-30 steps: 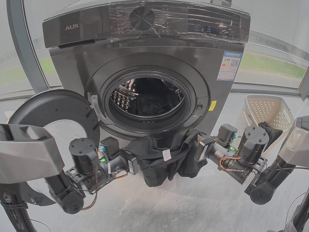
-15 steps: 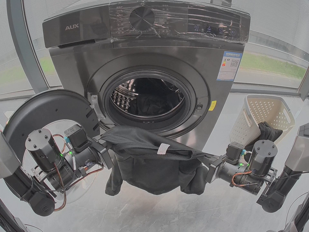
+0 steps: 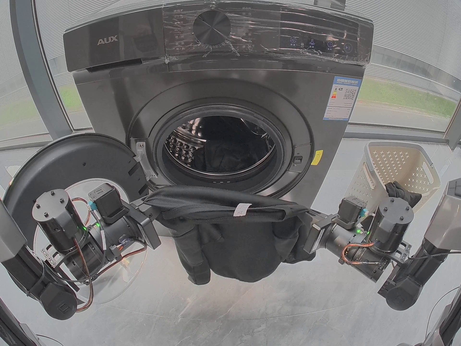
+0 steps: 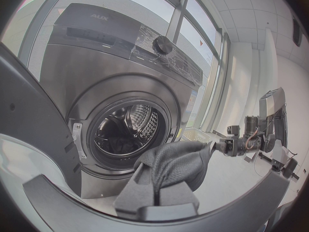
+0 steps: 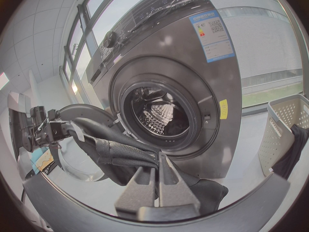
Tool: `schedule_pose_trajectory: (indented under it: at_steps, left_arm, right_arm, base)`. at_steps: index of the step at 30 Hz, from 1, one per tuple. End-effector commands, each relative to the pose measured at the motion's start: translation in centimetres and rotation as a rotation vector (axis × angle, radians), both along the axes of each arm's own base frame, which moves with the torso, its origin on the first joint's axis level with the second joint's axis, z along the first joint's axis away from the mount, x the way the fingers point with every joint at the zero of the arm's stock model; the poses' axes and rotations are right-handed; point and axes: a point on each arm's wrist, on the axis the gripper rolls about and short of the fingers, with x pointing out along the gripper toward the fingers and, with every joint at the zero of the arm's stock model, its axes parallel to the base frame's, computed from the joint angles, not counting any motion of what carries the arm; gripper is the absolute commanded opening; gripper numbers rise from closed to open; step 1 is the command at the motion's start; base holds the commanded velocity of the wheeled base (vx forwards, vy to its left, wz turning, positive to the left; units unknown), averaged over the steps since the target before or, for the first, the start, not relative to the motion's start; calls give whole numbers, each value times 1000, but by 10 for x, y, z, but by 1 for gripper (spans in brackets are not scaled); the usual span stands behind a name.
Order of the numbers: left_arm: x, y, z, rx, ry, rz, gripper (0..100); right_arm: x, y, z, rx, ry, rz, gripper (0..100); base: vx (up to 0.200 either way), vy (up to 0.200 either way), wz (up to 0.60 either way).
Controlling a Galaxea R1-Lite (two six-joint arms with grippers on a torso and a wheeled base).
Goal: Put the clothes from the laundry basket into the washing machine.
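Door (image 3: 72,164): swung wide open at the left of the washing machine (image 3: 216,73), its round window upright.
Left claw (image 3: 152,210): pressed together on the left end of the black garment (image 3: 225,227), just in front of the door's lower edge.
Black garment: strung between the two claws as a taut band, with the rest hanging below it, clear of the floor. It sits just below the front lip of the drum opening (image 3: 218,145), outside the machine.
Drum opening: unobstructed, with dark clothes already lying inside.
Right claw (image 3: 307,224): pinching the garment's right end, low before the machine's right front corner.
Laundry basket (image 3: 398,162): on the floor to the right of the machine, with another dark piece (image 3: 403,193) draped at its near rim.
Step in hand: carrying one garment, held by both ends, up to the drum.
Next move: probably raise both claws above the lip and bring them closer together so the span fits the opening. Push forward until the hanging bulk is over the rim, then let go well inside, or cloth may trail over the seal.
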Motion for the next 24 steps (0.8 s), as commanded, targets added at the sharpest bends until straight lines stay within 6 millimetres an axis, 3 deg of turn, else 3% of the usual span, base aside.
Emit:
schedule_pose_trajectory:
  at_steps: [1,10,24]
  left_arm:
    - [1,-1,-5,11,16,-1,0]
    - [7,-2,-23,82,51,8,0]
    - [12,1,-18,72,28,31,0]
  right_arm:
    - [9,0,6,20,-30,-19,0]
    - [13,0,21,58,-84,-33,0]
    - [16,1,25,69,-99,-68,0]
  base:
    - [0,0,0]
    - [0,0,0]
    - [0,0,0]
